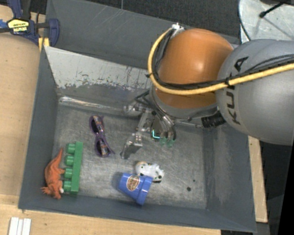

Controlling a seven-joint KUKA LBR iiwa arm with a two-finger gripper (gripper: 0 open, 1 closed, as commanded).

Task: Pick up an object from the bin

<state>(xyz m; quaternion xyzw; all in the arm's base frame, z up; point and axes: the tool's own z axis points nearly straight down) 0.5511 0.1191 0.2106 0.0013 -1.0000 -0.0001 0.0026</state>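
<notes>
Orange wrist cover (pixel 192 66) sits highest, hiding much of the gripper (pixel 143 139) beneath it, which hangs low over the bare middle of the bin (pixel 41 140); whether it is spread or pressed together I cannot tell. Closest lie purple sunglasses (pixel 100 136) at nine o'clock and a small white figure (pixel 149 171) at five, just beside a tipped blue cup (pixel 135 187) at six. Well apart at eight, a green studded block (pixel 73 167) and an orange lizard (pixel 53 175) lie side by side. Doing this step well likely means settling on one lone piece, centring squarely over it, and closing across its narrow width, clear of neighbours
</notes>
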